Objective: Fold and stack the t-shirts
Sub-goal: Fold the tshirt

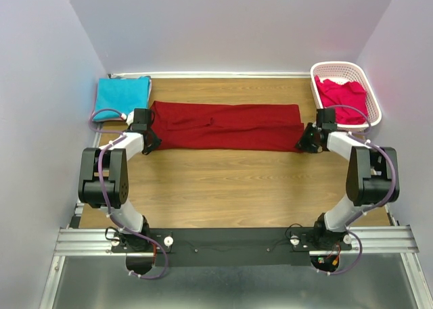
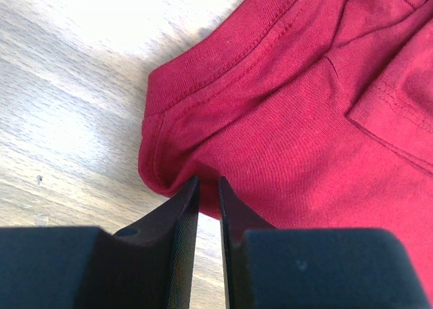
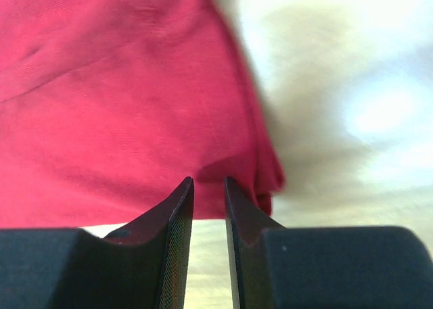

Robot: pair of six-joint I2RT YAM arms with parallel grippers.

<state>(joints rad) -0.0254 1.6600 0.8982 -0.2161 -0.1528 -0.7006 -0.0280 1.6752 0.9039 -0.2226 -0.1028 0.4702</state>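
The dark red t-shirt [image 1: 226, 126] lies as a long folded band across the middle of the table. My left gripper [image 1: 153, 143] is at its left end, jaws nearly closed and pinching the near corner [image 2: 208, 182]; the cloth [image 2: 304, 120] bunches around the tips. My right gripper [image 1: 304, 144] pinches the near corner of the right end [image 3: 208, 182], with the cloth [image 3: 122, 86] gathered at the tips. The turquoise t-shirt [image 1: 122, 96] lies folded at the far left. The pinkish-red t-shirt [image 1: 345, 99] lies crumpled in the basket.
The white latticed basket [image 1: 345, 66] stands at the far right corner against the wall. Walls close in the table at the back and both sides. Bare wood table [image 1: 230, 187] lies between the shirt and the arm bases.
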